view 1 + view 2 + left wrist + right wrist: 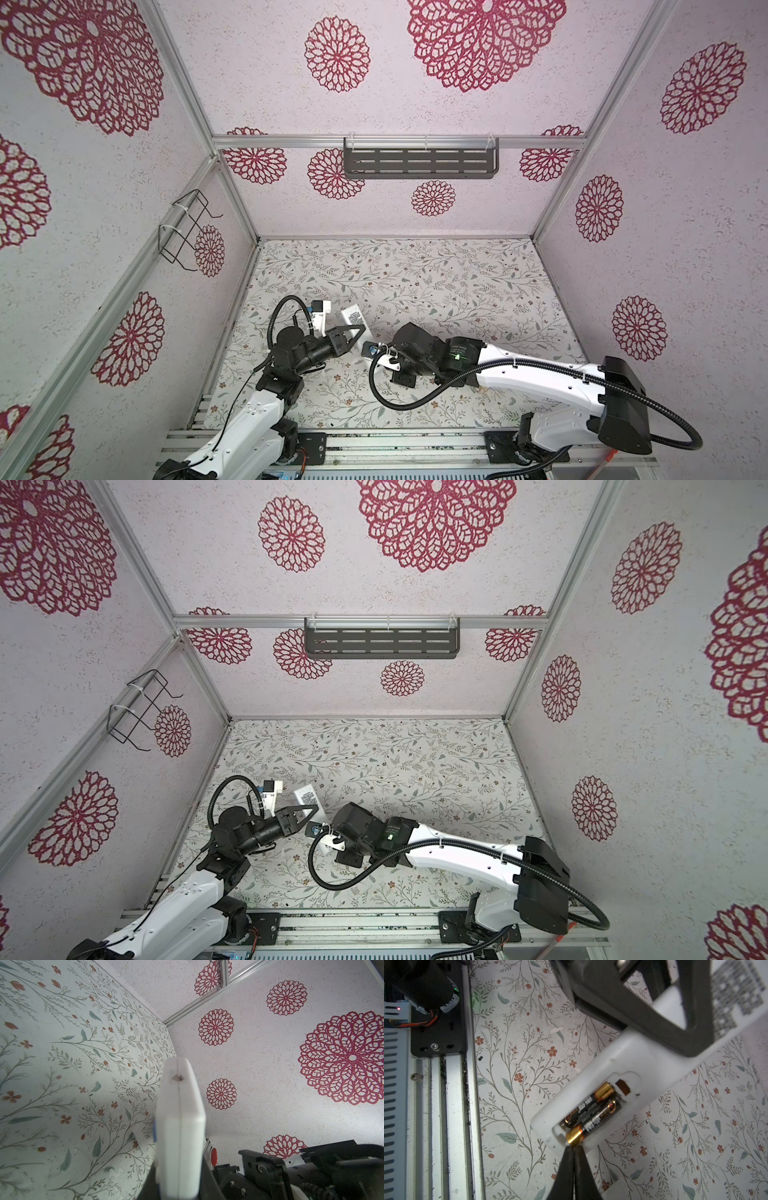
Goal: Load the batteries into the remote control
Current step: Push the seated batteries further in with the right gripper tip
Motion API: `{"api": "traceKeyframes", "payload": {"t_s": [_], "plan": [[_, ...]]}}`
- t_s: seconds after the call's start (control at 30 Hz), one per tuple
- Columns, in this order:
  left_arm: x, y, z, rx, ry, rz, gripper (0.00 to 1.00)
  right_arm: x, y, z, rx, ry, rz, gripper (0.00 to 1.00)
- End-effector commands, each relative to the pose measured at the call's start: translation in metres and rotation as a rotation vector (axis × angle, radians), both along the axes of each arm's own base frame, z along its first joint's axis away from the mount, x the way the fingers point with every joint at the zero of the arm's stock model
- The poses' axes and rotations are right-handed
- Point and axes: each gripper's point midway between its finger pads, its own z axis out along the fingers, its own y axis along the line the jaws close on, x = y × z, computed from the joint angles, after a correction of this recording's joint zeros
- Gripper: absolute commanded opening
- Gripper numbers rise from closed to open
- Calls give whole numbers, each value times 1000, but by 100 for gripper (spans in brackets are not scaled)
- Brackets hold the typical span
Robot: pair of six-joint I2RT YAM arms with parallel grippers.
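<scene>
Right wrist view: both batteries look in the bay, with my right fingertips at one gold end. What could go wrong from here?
1. The nearer battery seems raised at its gold end, at the edge of the bay; the shut right gripper could slip off or pop it out.
2. Only the left gripper holds the remote control, away from the bay, so pushing may twist it.

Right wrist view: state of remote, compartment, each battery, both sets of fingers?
remote control: held, back toward camera
left fingers: shut on remote control
right fingers: shut, holding nothing
battery compartment: open, no cover
first battery: seated, gold end away from right fingers
second battery: in slot, gold end at right fingers' tips; fully seated unclear
</scene>
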Motion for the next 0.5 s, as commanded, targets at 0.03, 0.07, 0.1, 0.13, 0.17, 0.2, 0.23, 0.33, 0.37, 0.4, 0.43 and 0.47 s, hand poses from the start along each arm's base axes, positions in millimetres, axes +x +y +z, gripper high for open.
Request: {"api": "traceKeyframes", "payload": {"t_s": [0.03,0.07,0.1,0.13,0.17,0.2,0.23,0.33,0.37,0.4,0.43,0.47], "plan": [[-17,-17,27,-54,-64,-116,0,21,15,28,92,-33,-68,7],[-17,-17,28,-55,-65,-118,0,21,16,27,90,-30,-67,7],[-17,-17,28,-54,-66,-116,0,21,17,27,91,-28,-66,7],[-16,-16,28,-55,-65,-115,0,22,18,27,91,-27,-69,7],[-17,-17,29,-55,-68,-116,0,22,18,25,86,-25,-69,7],[-17,-16,29,-55,-68,-115,0,23,19,26,86,-23,-71,7],[-17,-17,28,-55,-67,-120,0,24,20,25,85,-21,-74,6],[-17,-17,30,-58,-71,-122,0,26,23,23,75,-13,-79,6],[-17,-17,30,-58,-70,-121,0,26,23,22,74,-11,-80,6],[-17,-17,30,-59,-71,-121,0,27,24,21,71,-10,-83,5],[-17,-18,30,-59,-69,-121,0,28,25,21,71,-6,-85,5],[-17,-18,30,-59,-70,-121,0,29,25,21,68,-5,-88,5]]}}
